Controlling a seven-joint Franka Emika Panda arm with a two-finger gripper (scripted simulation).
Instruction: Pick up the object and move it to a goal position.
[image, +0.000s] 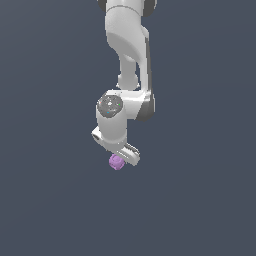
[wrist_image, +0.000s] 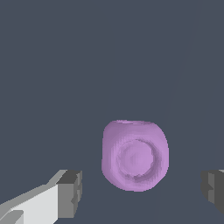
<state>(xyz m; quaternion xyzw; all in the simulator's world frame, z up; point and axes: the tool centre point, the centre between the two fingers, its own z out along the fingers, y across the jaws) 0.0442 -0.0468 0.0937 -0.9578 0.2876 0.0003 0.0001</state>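
- In the wrist view, one dark-padded finger (wrist_image: 70, 193) stands on one side, its pad well clear of the object's flank.
- The object (wrist_image: 135, 155), a light-purple lump, sits in the gap between the two fingers, its round dimple turned toward the camera; it touches neither pad.
- The other finger (wrist_image: 213, 191) shows only at the frame's edge, farther from the object than the first, so the piece lies off-centre in the gap.
- The gripper (wrist_image: 141, 192) is spread wide, grasping nothing.
- From the exterior view, the object (image: 116, 161) peeks out just under the gripper (image: 124, 156), at its side toward the exterior view's left.
- I judge it needs a small sideways centring before the fingers close.
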